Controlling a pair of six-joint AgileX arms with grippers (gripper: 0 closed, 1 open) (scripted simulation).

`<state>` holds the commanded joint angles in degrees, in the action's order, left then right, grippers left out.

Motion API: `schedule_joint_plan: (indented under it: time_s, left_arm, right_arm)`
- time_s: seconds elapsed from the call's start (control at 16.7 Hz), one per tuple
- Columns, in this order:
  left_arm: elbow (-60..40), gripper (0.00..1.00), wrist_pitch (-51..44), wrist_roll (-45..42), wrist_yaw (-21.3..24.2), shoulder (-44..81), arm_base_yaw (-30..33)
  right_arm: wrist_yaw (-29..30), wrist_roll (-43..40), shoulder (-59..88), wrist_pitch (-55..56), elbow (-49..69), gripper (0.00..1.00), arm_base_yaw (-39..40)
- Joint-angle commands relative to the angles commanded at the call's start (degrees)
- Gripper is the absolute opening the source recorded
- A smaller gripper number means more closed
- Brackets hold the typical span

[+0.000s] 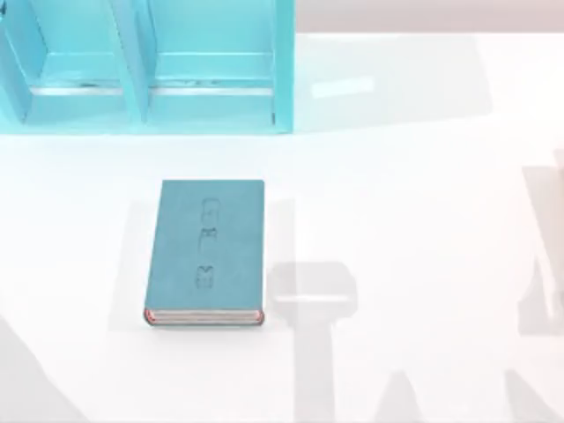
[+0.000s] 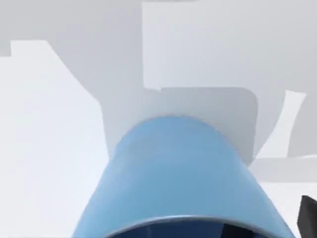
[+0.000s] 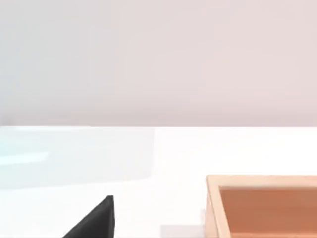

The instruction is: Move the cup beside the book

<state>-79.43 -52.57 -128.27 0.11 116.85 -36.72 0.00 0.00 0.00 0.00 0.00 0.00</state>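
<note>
Close against the left wrist camera, the cup (image 2: 181, 178) takes up the lower middle of the frame, its blue wall curving up over pale table (image 2: 44, 148). A dark sliver at the lower right edge is probably a finger (image 2: 308, 218) of the left gripper; I cannot tell whether the gripper is clamped on the cup or standing apart from it.

From above, the book (image 1: 207, 251) lies flat, left of centre in the frame, its page edges toward the bottom. Bare table lies on both sides of it, so I judge the placing not yet done.

Farther back, at the upper left, stands the shelf unit (image 1: 145, 66).

Near the right wrist camera, a dark finger tip (image 3: 96, 220) and a wooden box (image 3: 262, 206) sit low in the frame; that gripper's state is unclear.
</note>
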Motion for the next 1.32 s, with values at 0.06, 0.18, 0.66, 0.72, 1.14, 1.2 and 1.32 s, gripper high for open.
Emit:
schedule_joint_plan:
  time_s: [0.06, 0.18, 0.66, 0.72, 1.14, 1.2, 1.32]
  left_arm:
    - [0.0, 0.02, 0.0, 0.0, 0.0, 0.0, 0.0]
    - [0.0, 0.0, 0.0, 0.0, 0.0, 0.0, 0.0]
    - [-0.1, 0.0, -0.2, 0.0, 0.0, -0.1, 0.1]
    - [-0.6, 0.0, -1.0, 0.1, 0.1, -0.3, 0.0]
    - [-6.8, 0.0, -10.3, 0.1, 0.0, -3.5, 0.2]
    - [-6.9, 0.0, -10.4, 0.1, 0.0, -3.5, 0.2]
    - [-6.7, 0.0, -10.2, 0.0, 0.0, -3.3, 0.1]
  right_arm:
    - [0.0, 0.0, 0.0, 0.0, 0.0, 1.0, 0.0]
    - [0.0, 0.0, 0.0, 0.0, 0.0, 1.0, 0.0]
    - [0.0, 0.0, 0.0, 0.0, 0.0, 1.0, 0.0]
    - [0.0, 0.0, 0.0, 0.0, 0.0, 1.0, 0.0]
    - [0.0, 0.0, 0.0, 0.0, 0.0, 1.0, 0.0]
    - [0.0, 0.0, 0.0, 0.0, 0.0, 1.0, 0.0]
    - [0.0, 0.0, 0.0, 0.0, 0.0, 1.0, 0.0]
